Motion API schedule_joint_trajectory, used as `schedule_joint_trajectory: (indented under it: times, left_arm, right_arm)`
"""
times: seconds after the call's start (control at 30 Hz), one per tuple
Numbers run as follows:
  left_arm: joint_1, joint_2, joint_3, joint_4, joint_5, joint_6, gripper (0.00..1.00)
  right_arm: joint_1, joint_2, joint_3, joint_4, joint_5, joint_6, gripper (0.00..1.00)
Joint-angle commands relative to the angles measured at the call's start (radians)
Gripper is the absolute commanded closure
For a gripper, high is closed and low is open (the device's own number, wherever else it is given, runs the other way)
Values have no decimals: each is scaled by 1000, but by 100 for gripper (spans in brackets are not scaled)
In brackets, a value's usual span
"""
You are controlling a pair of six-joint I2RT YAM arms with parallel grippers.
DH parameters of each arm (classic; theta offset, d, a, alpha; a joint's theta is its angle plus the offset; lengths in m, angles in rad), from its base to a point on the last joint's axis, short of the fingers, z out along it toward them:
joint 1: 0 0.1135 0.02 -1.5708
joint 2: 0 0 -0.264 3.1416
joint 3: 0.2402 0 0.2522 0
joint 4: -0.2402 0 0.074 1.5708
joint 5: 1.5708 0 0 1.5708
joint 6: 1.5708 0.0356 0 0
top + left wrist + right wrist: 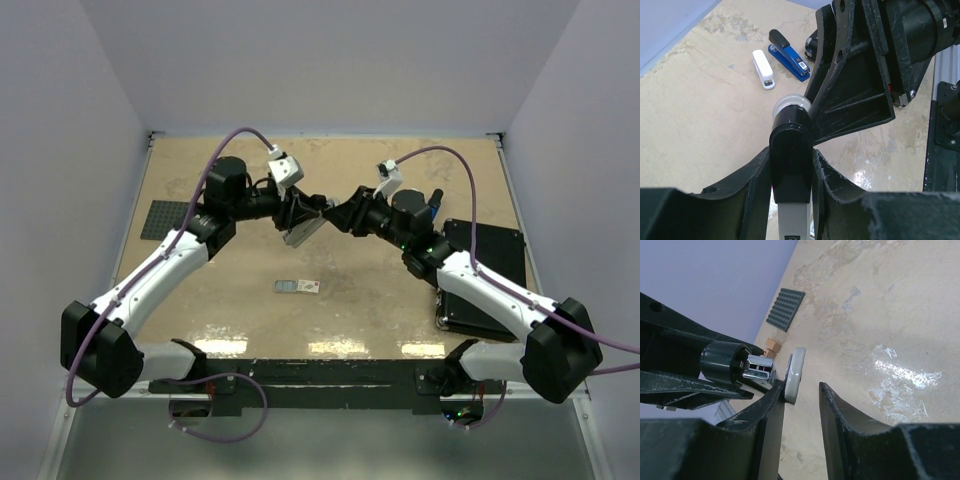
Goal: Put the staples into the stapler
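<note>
My left gripper (792, 152) is shut on a black and grey stapler (790, 150), which it holds above the table's middle (302, 228). The stapler's chrome magazine (757, 367) and whitish base (795, 375) face my right gripper (802, 390). That gripper's jaws straddle the base's end. One finger touches it and the other stands apart with a gap, so the gripper is open. The staples (298, 287), a tiny whitish box with a reddish mark beside a small grey tray piece, lie on the table below both grippers.
A white stapler (763, 69) and a blue stapler (787, 55) lie on the table at the back right. A black hard case lies at the right side. A dark studded baseplate (163, 218) sits at the left, with small tan blocks (771, 345) near it.
</note>
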Motion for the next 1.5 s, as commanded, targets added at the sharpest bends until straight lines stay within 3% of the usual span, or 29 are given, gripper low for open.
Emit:
schedule_joint_trajectory:
  times: [0.0,0.23,0.37,0.4,0.6,0.77,0.93,1.1,1.23,1.37,1.47]
  left_arm:
    - [-20,-59,55,47,77,39,100]
    - [-34,-65,69,44,105,45,100]
    - [-34,-88,70,44,97,51,100]
    - [-34,-95,69,44,91,52,100]
    - [-34,-187,11,119,-13,37,100]
    - [-31,-291,-94,204,-212,-30,100]
    - [-29,-401,-244,307,-517,-124,100]
    - [-26,-516,-393,389,-782,-305,100]
    - [-25,-593,-517,441,-875,-492,100]
    - [-25,-662,-620,496,-904,-667,82]
    - [-25,-658,-646,507,-878,-731,62]
  right_arm:
    - [-11,-4,45,40,14,6,65]
    - [-14,5,51,62,-16,28,74]
    - [-22,4,47,68,-25,66,90]
    - [-27,2,39,72,-29,75,98]
    - [-93,-51,-19,138,-80,161,100]
    - [-186,-119,-88,250,-140,284,100]
    - [-278,-195,-147,380,-192,392,100]
    - [-343,-234,-202,563,-217,514,100]
    - [-364,-237,-245,715,-223,641,100]
    - [-372,-223,-277,815,-224,702,100]
    - [-372,-223,-292,856,-218,727,100]
